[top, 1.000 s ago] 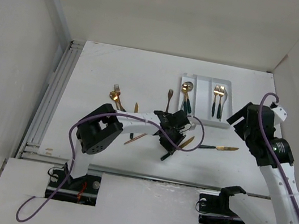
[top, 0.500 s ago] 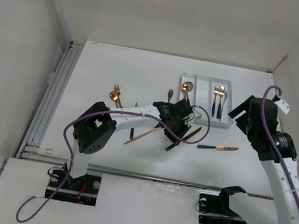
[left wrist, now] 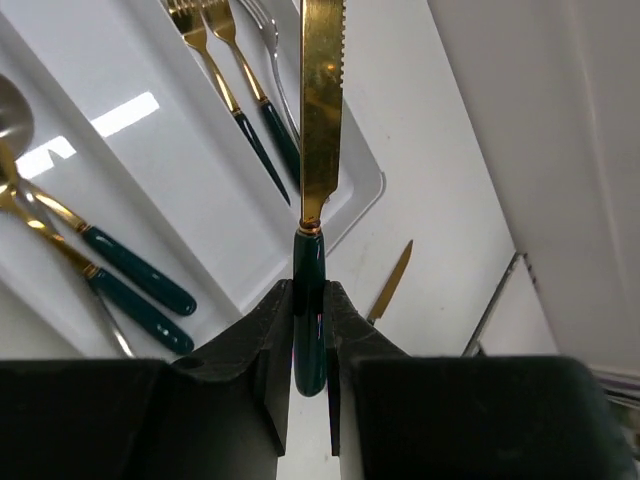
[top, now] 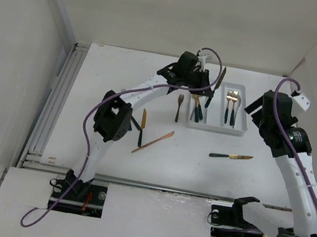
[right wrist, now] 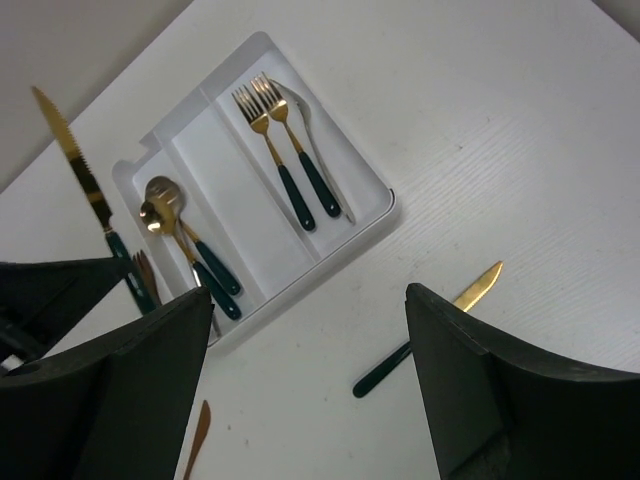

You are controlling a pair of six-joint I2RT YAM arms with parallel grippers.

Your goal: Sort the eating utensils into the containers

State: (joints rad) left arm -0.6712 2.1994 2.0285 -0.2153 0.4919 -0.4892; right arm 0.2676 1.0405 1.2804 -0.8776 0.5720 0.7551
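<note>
My left gripper is shut on the dark green handle of a gold knife and holds it in the air over the far end of the white three-compartment tray. In the left wrist view the tray's middle compartment lies bare below the blade. Two gold forks lie in the right compartment and spoons in the left. My right gripper is open and empty, above the table just right of the tray. A green-handled gold knife lies below it.
Loose on the table are a fork left of the tray, a copper knife, a gold knife near the left arm and the green-handled knife in front of the tray. White walls stand left, right and behind.
My left arm has lifted the knife from the middle of the table and swung it far forward over the tray. The right arm has shifted only slightly.
</note>
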